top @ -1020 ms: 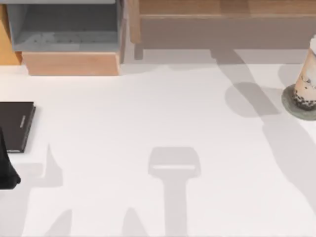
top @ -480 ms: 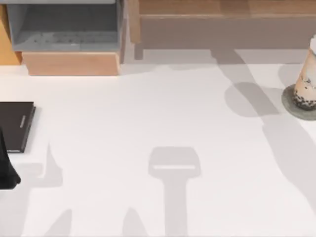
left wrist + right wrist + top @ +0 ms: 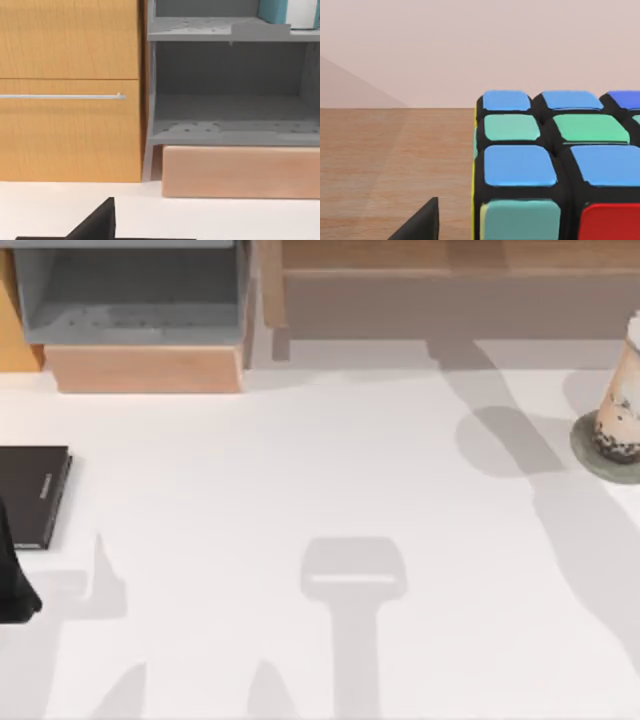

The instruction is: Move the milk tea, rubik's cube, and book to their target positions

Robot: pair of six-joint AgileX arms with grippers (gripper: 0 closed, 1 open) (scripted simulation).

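One milk tea (image 3: 622,405), a tall clear cup of tan drink with dark pearls at its base, was seen standing on one flat grey round disc (image 3: 603,452) at the right edge of the white bench (image 3: 320,490), well apart from the left arm (image 3: 12,580), whose dark shape was seen at the bench's left edge. One rubik's cube (image 3: 555,165), black-framed with glossy blue, green and red stickers, was found resting on a wood-grained surface (image 3: 395,160) just beside the right end effector, of which one dark fingertip (image 3: 422,222) was visible; whether it was spread or pressed together could not be told. One teal and white box was seen on the upper grey shelf (image 3: 200,27) ahead of the left end effector, whose state likewise could not be told. One thin black book (image 3: 35,495) lay flat near the left arm. One wooden drawer front (image 3: 70,90) with one metal bar handle (image 3: 62,96) stood beside the shelf.
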